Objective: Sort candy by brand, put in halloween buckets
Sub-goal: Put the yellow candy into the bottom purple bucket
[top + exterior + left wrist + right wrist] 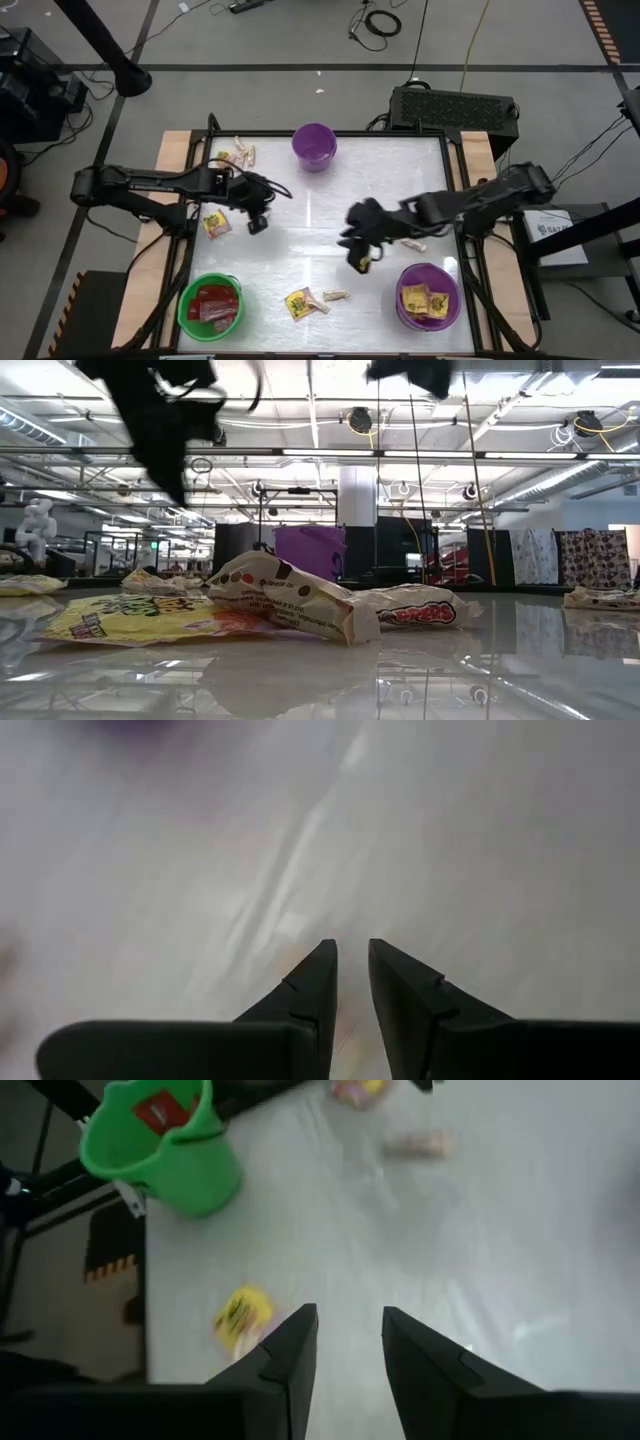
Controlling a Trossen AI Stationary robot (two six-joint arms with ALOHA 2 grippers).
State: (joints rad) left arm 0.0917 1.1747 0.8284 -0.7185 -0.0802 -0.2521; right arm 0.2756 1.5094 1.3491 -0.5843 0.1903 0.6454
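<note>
Right gripper (pixel 362 262), fingers parted and empty, is nearest the tan candy (pixel 336 295), which lies toward the green bucket (pixel 210 305) (long axis crosswise). Left gripper (pixel 258 224): 1 narrow gap, holding nothing.

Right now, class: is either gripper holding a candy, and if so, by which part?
Neither. The left gripper hangs over a tan candy, jaws nearly together with nothing between. The right gripper has open, empty jaws.

Bright overhead light, table (pixel 310 225) glare (wrist views blurred).
</note>
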